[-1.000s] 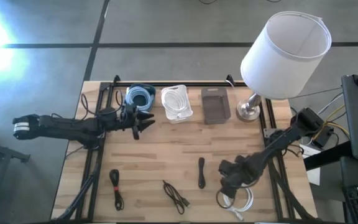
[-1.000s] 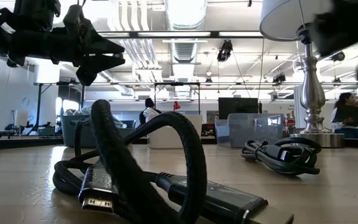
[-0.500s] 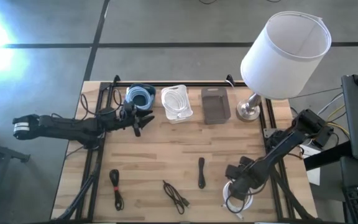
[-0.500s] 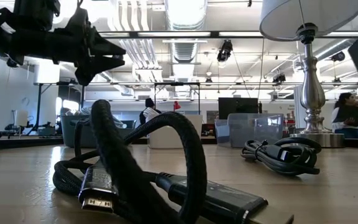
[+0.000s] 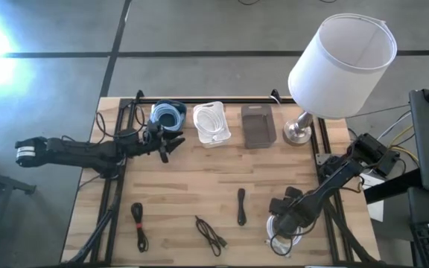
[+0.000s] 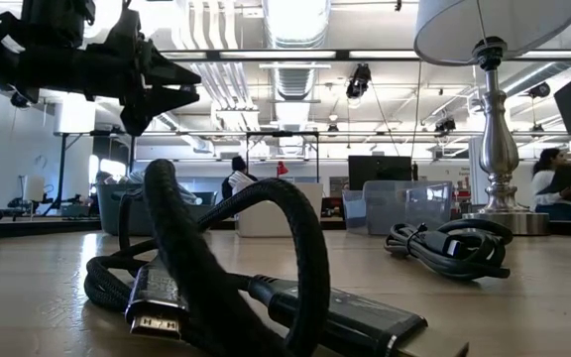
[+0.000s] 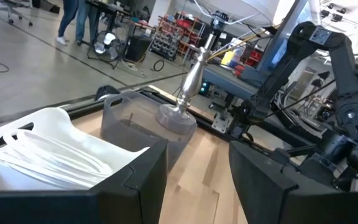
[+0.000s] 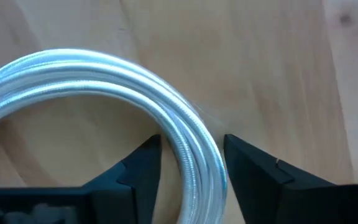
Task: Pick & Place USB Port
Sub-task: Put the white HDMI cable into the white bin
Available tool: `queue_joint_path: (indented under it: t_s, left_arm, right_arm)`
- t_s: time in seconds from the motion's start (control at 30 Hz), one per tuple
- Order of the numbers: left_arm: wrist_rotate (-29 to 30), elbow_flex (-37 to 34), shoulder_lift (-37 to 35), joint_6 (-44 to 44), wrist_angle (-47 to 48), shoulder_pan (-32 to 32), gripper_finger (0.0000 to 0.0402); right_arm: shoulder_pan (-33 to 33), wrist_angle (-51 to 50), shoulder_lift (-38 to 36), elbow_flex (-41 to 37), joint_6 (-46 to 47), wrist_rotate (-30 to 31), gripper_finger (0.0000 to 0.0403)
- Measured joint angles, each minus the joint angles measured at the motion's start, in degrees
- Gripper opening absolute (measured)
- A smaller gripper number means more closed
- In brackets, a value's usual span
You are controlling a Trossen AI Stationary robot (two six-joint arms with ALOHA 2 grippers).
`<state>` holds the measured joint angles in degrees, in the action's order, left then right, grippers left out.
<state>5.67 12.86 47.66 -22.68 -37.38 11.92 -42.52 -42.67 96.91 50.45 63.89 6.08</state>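
White USB cable coil btwn open right fingers, 3 black cables, 3 bins, left fingers open.

A glossy white cable lies on the matt wooden table, beside a braided black cable.

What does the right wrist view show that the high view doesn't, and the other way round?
Only the right wrist view shows the right gripper open, its fingers either side of the white cable on the bare wood. Only the high view shows the whole table: left gripper near the bins, the lamp, three black cables. Both show the right gripper down at the white cable near the table's front right.
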Motion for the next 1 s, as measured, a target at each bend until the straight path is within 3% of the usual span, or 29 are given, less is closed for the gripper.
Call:
queue_joint_path:
  t_s: [0.13, 0.3, 0.53, 0.83, 0.9, 1.0]
  left_arm:
    - [0.00, 0.00, 0.00, -0.02, -0.27, 0.00, 0.0174]
    - [-0.59, 0.00, 0.00, -0.79, -1.67, -0.02, 0.0174]
    - [-0.69, 0.00, 0.00, -3.37, -2.52, -0.04, 0.0174]
    - [-7.74, 0.00, 3.47, -6.04, -8.65, -3.20, 0.0174]
    - [-7.74, 0.00, 5.83, -6.31, -12.19, -5.26, 0.0174]
    - [-7.71, 1.39, 10.16, -6.34, -15.94, -9.00, 0.0174]
  right_arm:
    - [0.18, -0.36, -0.33, 1.33, -5.69, 1.59, 0.0100]
    - [1.45, -0.65, -0.91, 3.20, -11.07, 10.80, 0.0030]
    - [4.09, -0.62, -1.03, 10.28, -22.03, 19.49, 0.0033]
    - [6.66, 0.03, -1.05, 19.33, -35.92, 51.87, 0.0035]
    - [7.71, 0.77, -1.08, 20.33, -37.61, 56.69, 0.0035]
    - [9.85, 2.50, -1.08, 21.16, -40.16, 58.83, 0.0035]
